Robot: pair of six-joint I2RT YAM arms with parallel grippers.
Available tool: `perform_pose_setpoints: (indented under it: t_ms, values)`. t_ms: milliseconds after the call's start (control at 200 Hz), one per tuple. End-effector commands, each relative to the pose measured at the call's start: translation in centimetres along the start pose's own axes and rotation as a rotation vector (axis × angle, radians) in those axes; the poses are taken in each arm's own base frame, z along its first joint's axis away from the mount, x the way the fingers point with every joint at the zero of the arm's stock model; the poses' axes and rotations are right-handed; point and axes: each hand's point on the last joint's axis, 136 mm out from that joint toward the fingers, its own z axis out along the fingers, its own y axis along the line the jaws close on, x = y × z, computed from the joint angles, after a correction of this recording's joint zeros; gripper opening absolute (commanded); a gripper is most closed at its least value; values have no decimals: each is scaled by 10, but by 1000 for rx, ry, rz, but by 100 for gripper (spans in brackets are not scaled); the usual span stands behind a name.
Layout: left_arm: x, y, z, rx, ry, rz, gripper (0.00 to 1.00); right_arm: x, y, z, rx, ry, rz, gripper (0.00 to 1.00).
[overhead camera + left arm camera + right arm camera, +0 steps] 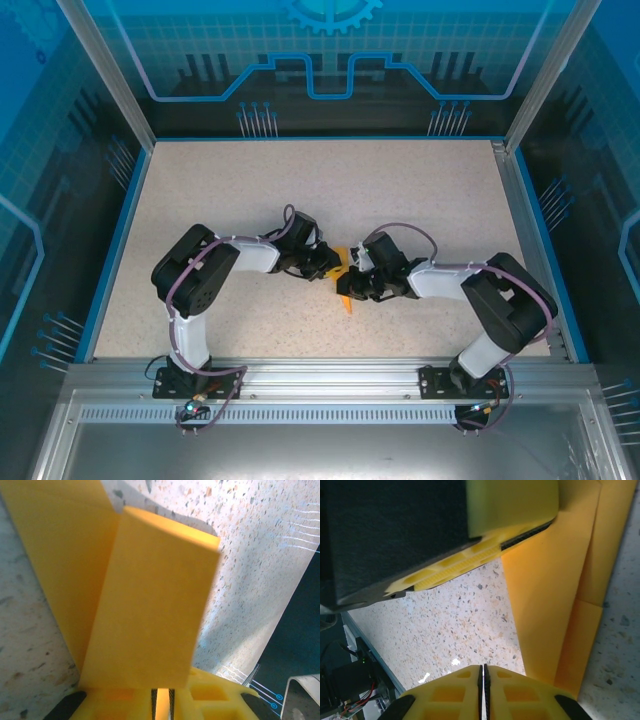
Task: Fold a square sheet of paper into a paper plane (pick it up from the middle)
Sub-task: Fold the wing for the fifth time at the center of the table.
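Observation:
The orange paper is folded into a narrow paper plane [346,297] lying at the table's middle between both arms, its sharp tip toward the near edge. My left gripper [337,265] is part open around a raised flap of the paper plane [155,605]; a strip of orange shows between the pads of the left gripper [162,701]. My right gripper [357,285] sits just right of the plane, above the table. The right gripper [483,676] is shut with nothing between its pads. The paper plane [555,595] lies to its left, its top between the left gripper's fingers [485,555].
The speckled beige table [300,190] has a blue rim and transparent blue walls around it. An aluminium frame [320,375] carrying both arm bases runs along the near edge. Bare tabletop stretches behind and to both sides of the arms.

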Motion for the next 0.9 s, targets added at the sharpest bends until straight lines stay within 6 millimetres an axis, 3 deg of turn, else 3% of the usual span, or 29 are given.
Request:
perform_pose_setpoints:
  t_ms: [0, 170, 400, 745, 895]
  values:
    - [6, 55, 7, -175, -7, -80, 17, -7, -2, 4, -5, 0, 15, 12]
    - [5, 49, 6, -171, -6, -55, 17, -1, -30, 12, 74, 20, 51, 10]
    - [2, 37, 1, -150, -16, -6, 20, 31, -73, 15, 159, 105, 117, 4]
    - [-4, 6, -17, -106, -49, 102, 30, 35, -82, 0, 197, 147, 60, 3]
    - [-2, -16, -32, -36, -70, 177, 41, 32, -83, -2, 186, 148, 66, 3]
